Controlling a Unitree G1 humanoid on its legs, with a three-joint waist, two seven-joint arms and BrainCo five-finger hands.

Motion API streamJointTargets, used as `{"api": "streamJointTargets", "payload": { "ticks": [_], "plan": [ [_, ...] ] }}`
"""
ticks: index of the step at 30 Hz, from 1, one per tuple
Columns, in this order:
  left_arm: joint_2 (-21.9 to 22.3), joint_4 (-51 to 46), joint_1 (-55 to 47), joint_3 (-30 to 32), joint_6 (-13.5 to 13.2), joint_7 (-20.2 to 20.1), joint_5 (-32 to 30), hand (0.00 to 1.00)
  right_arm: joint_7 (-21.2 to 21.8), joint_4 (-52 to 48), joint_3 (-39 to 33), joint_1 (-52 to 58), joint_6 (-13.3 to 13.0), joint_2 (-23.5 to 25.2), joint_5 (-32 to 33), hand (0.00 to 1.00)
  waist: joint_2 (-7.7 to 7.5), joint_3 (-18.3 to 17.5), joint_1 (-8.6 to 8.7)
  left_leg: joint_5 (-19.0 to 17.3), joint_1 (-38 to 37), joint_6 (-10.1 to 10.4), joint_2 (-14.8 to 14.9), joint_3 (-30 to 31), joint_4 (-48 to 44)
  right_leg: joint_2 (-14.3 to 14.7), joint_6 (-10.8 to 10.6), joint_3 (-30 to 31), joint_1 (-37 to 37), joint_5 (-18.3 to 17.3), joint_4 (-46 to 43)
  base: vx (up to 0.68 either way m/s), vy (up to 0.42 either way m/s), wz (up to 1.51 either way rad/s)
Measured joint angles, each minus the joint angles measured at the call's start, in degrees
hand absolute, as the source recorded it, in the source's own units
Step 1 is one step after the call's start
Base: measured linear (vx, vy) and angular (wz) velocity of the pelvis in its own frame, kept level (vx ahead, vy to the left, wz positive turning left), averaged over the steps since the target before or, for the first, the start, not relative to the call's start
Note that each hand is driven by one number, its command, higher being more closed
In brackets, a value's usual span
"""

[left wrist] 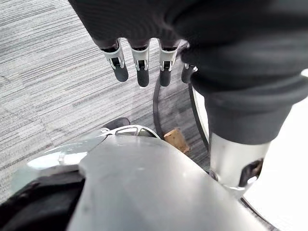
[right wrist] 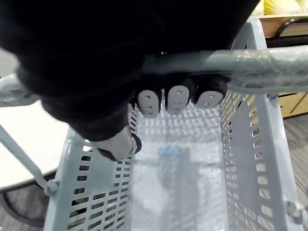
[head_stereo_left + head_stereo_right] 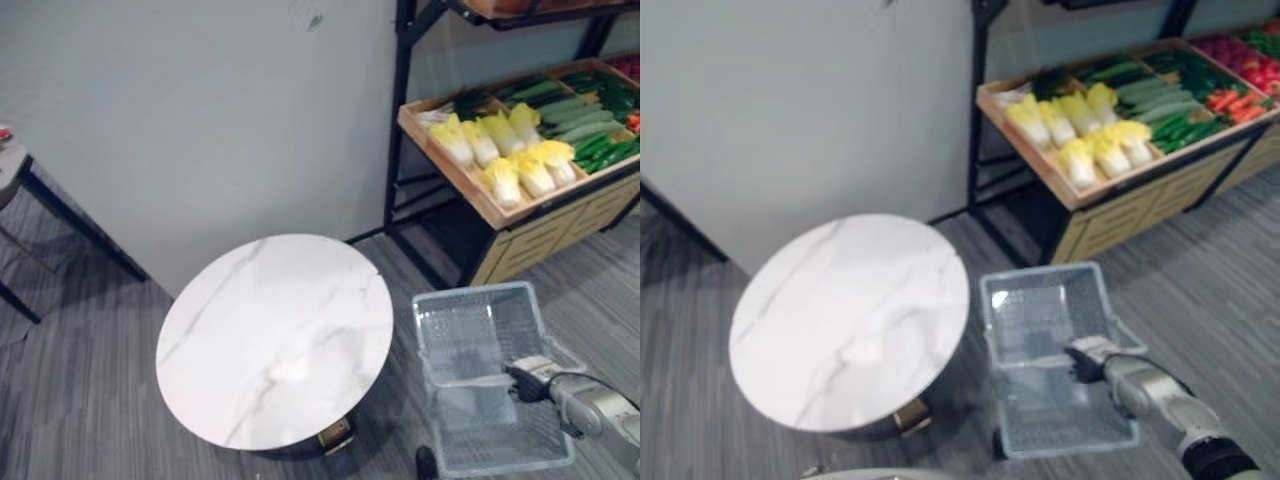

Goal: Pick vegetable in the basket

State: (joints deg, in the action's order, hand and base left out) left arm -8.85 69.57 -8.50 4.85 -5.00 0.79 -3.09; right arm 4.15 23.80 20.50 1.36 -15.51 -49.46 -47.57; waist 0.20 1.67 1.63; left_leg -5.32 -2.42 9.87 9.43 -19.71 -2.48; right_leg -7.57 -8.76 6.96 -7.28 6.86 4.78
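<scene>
The right hand was clenched round the handle of the basket, probably to carry it to the produce. The basket hung empty below the fingers. The vegetables lay in a wooden tray, well ahead of that hand. The right wrist view made the curled grip plain; the eye views placed the tray. The left hand hung released over the floor.

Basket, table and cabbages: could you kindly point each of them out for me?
Basket (image 3: 470, 291): left eye view, far rim.
Table (image 3: 275, 335): left eye view, bare marble top.
Cabbages (image 3: 500, 182): left eye view, front cabbage's leaves.
</scene>
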Motion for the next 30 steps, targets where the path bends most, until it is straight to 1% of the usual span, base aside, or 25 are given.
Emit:
{"api": "streamJointTargets", "payload": {
  "ticks": [1, 2, 4, 6, 9, 11, 12, 13, 14, 15, 16, 17, 18, 19, 20, 21, 22, 23, 24, 25, 26, 27, 28, 29, 30],
  "plan": [
    [0.11, -0.02, -0.09, 0.02, -0.03, 0.02, 0.00, 0.00, 0.00, 0.28, -0.13, 0.00, 0.03, 0.00, -0.13, 1.00, 0.14, -0.10, -0.01, -0.39, 0.02, -0.07, -0.31, 1.80, -0.04, 0.07, -0.01, 0.20, -0.11, 0.00, 0.00, 0.06, 0.019, -0.38],
    [0.44, -0.06, -0.16, -0.04, -0.11, 0.09, 0.03, 0.00, -0.30, 1.60, -1.53, 0.06, 0.02, 0.66, -1.20, 1.00, 0.66, -0.43, -0.06, -1.49, 0.19, -0.53, -1.03, 6.05, -0.15, 0.18, -0.13, 0.78, -0.38, 0.10, 0.00, 0.06, 0.032, -0.15],
    [0.50, -0.12, -0.07, -0.64, -0.12, 0.13, 0.05, 0.00, -0.42, 3.68, -3.85, 1.06, 0.29, 1.90, -2.59, 1.00, 0.68, -0.43, 0.01, -2.08, 0.52, -1.11, -1.40, 6.51, -1.32, -0.23, -0.33, 0.69, -0.31, 0.47, -0.41, 0.03, 0.045, 0.01],
    [0.57, -0.24, 0.04, -1.19, -0.68, 0.38, 0.15, 0.00, -0.99, 5.48, -7.81, 3.60, 1.32, 3.17, -2.60, 1.00, 0.65, -0.39, 0.15, -4.53, 2.63, -1.88, -1.58, 9.28, -5.90, -0.73, -0.45, -0.32, 0.02, 0.37, -1.32, 0.01, 0.052, 0.20],
    [0.55, -1.23, 0.03, -1.78, -0.80, 0.67, 0.16, 0.00, -1.74, 7.23, -10.44, 4.63, 2.64, 4.41, -3.15, 1.00, 0.32, -0.16, 0.11, -6.75, 3.37, -2.64, -1.80, 9.51, -9.70, -1.10, -1.12, 0.13, 0.13, -0.15, -2.81, -0.01, 0.066, -0.01],
    [0.49, -1.43, 0.03, -2.51, -0.96, 1.08, 0.15, 0.00, -2.43, 7.55, -12.52, 4.86, 3.14, 4.65, -3.70, 1.00, 0.01, 0.06, 0.23, -9.08, 3.93, -3.31, -2.25, 8.50, -13.10, -1.32, -1.63, 2.25, -0.78, -0.52, -4.57, -0.08, 0.132, -0.44],
    [-0.06, -1.77, 0.29, -2.94, -1.03, 1.67, 0.08, 0.00, -3.64, 7.53, -14.22, 4.50, 3.88, 5.32, -3.81, 1.00, -0.64, 0.44, 0.44, -11.08, 5.58, -3.76, -2.34, 6.84, -16.17, -1.31, -1.99, 4.53, -2.75, -0.46, -5.74, -0.11, 0.123, -0.64],
    [-0.44, -1.85, 0.35, -3.00, -1.05, 1.90, 0.04, 0.00, -4.15, 7.48, -14.70, 4.27, 4.17, 5.74, -3.80, 1.00, -1.12, 0.74, 0.63, -11.81, 6.21, -4.14, -2.45, 5.92, -17.32, -1.35, -2.10, 5.26, -3.65, -0.36, -6.07, -0.15, 0.136, -0.70],
    [-1.06, -2.41, 0.48, -3.01, -1.08, 2.21, 0.03, 0.00, -4.61, 7.04, -15.16, 3.94, 4.46, 6.40, -3.78, 1.00, -2.04, 1.31, 1.24, -12.53, 7.19, -5.68, -2.91, 4.62, -19.17, -1.67, -1.13, 6.13, -4.74, -0.94, -5.75, -0.21, 0.144, -0.68],
    [-1.43, -2.37, 1.21, -3.45, -1.04, 2.79, -0.02, 0.00, -4.88, 6.41, -15.81, 3.76, 5.10, 7.50, -3.80, 1.00, -1.94, 2.34, 1.60, -12.63, 8.21, -7.41, -2.56, 3.52, -19.38, -2.36, 3.08, 3.07, -5.67, -3.52, -5.57, -0.21, 0.134, -0.70],
    [-1.33, -2.16, 1.78, -3.89, -0.84, 3.04, -0.15, 0.00, -4.89, 6.39, -16.02, 3.56, 5.34, 8.05, -3.80, 1.00, -1.06, 3.19, 1.59, -12.19, 7.80, -7.90, -1.05, 2.16, -18.76, -2.57, 7.50, -0.80, -6.05, -6.34, -6.72, -0.19, 0.124, -0.90],
    [-0.76, -2.35, 2.53, -4.50, -0.71, 3.40, -0.50, 0.00, -4.91, 6.14, -16.03, 2.72, 5.20, 8.19, -3.83, 1.00, 0.72, 5.24, 1.53, -11.19, 7.02, -7.51, 1.31, -0.20, -18.49, -2.48, 7.99, -7.80, -9.95, -6.34, -18.08, -0.14, 0.119, -0.91],
    [-0.94, -2.46, 2.65, -4.21, -0.79, 3.44, -0.52, 0.00, -4.86, 6.47, -16.06, 2.96, 5.19, 8.12, -4.29, 1.00, 0.95, 6.76, 1.98, -10.24, 5.82, -7.55, 2.39, -2.14, -17.53, -2.97, 9.59, -12.67, -11.39, -7.84, -31.81, -0.12, 0.112, -0.79],
    [-1.01, -2.48, 2.55, -4.04, -0.79, 3.42, -0.52, 0.00, -4.87, 6.48, -16.07, 3.16, 5.17, 8.12, -4.29, 1.00, 0.91, 6.79, 2.20, -10.01, 5.54, -7.55, 2.38, -2.56, -17.30, -3.29, 9.99, -13.55, -11.30, -8.10, -33.81, -0.05, 0.053, -0.60],
    [-1.53, -2.63, 2.04, -3.84, -0.73, 3.40, -0.53, 0.00, -4.91, 6.48, -16.34, 3.63, 5.05, 8.09, -4.29, 1.00, 0.02, 6.48, 2.67, -9.52, 4.65, -7.61, 2.15, -4.84, -16.98, -5.02, 11.02, -16.90, -10.43, -9.70, -39.39, 0.03, 0.004, -0.90],
    [-1.44, -3.00, 2.24, -2.99, -0.60, 3.32, -0.52, 0.00, -4.98, 6.47, -16.84, 2.90, 5.04, 8.11, -4.32, 1.00, -1.18, 6.78, 2.20, -9.51, 4.25, -7.71, 1.08, -7.52, -18.24, -5.29, 11.42, -19.85, -10.65, -9.04, -38.46, 0.03, 0.031, -1.14],
    [-1.21, -2.71, 2.41, -2.77, -0.30, 3.09, -0.61, 0.00, -5.08, 6.38, -17.17, 2.32, 5.03, 8.16, -4.35, 1.00, -1.24, 7.12, 2.12, -9.21, 4.45, -8.40, 1.21, -7.58, -18.63, -4.53, 12.91, -20.24, -10.76, -8.09, -37.03, 0.01, 0.050, -1.55],
    [-0.90, -2.14, 2.68, -2.88, 0.20, 2.68, -0.94, 0.00, -5.14, 6.76, -17.31, 1.36, 5.25, 8.54, -4.46, 1.00, -0.42, 6.84, 1.60, -9.67, 4.93, -9.81, 0.02, -6.26, -15.70, -1.97, 13.65, -18.36, -9.96, -4.56, -30.52, -0.17, 0.181, -1.68],
    [0.33, -1.95, 2.57, -3.44, -0.26, 2.57, -1.68, 0.00, -5.13, 6.89, -17.90, 0.32, 5.20, 8.14, -4.72, 1.00, 3.64, 6.32, 0.74, -5.95, 4.88, -9.95, 1.49, -6.67, -9.75, 0.46, 13.45, -16.62, -9.02, -4.56, -29.02, -0.16, 0.146, -1.61],
    [-0.04, -1.90, 2.64, -3.60, -0.45, 2.57, -1.91, 0.00, -5.37, 6.94, -18.19, 0.16, 5.44, 8.74, -4.78, 1.00, 2.30, 6.38, 1.14, -5.01, 4.75, -9.95, 1.03, -9.12, -9.19, -1.88, 13.28, -17.15, -10.02, -7.86, -35.73, -0.21, 0.190, -1.25],
    [-0.94, -1.80, 2.96, -4.96, -0.52, 2.71, -2.12, 0.00, -5.88, 8.02, -18.71, 0.43, 5.45, 9.12, -4.93, 1.00, 1.60, 6.05, 1.71, -3.85, 4.11, -10.35, -0.27, -11.21, -7.59, -5.78, 11.26, -16.38, -9.47, -11.38, -43.64, -0.06, 0.048, -0.98],
    [-1.49, -1.66, 3.28, -5.12, -0.48, 2.65, -2.21, 0.00, -6.09, 9.34, -19.33, 0.73, 5.45, 9.61, -5.47, 1.00, 0.13, 5.62, 1.31, -3.31, 5.04, -10.13, -0.50, -13.60, -7.74, -8.07, 9.78, -14.57, -7.62, -11.33, -43.81, -0.10, -0.021, -0.97],
    [-1.53, -1.63, 3.28, -4.97, -0.47, 2.67, -2.20, 0.00, -6.12, 9.33, -19.78, 1.07, 5.46, 10.07, -5.68, 1.00, -0.42, 5.27, 1.12, -2.97, 6.00, -10.15, -0.39, -14.57, -8.17, -8.77, 7.79, -13.92, -6.19, -10.15, -40.86, -0.09, -0.189, -1.02],
    [-1.83, -1.77, 3.53, -4.87, -0.59, 2.91, -2.22, 0.00, -6.19, 8.75, -20.09, 1.21, 5.51, 10.51, -6.01, 1.00, -0.84, 5.02, 1.29, -2.00, 8.36, -9.95, 0.29, -15.99, -8.95, -8.22, 2.35, -13.54, -4.02, -11.80, -32.01, -0.15, -0.305, -0.90],
    [-1.96, -1.72, 4.11, -4.94, -0.59, 3.02, -2.28, 0.00, -6.22, 8.35, -20.46, 1.21, 5.50, 10.43, -6.01, 1.00, -0.87, 5.01, 1.36, -0.31, 9.81, -9.42, 0.85, -16.62, -8.64, -7.47, 1.47, -14.85, -2.82, -12.38, -25.11, -0.17, -0.364, -0.99]
  ]
}}
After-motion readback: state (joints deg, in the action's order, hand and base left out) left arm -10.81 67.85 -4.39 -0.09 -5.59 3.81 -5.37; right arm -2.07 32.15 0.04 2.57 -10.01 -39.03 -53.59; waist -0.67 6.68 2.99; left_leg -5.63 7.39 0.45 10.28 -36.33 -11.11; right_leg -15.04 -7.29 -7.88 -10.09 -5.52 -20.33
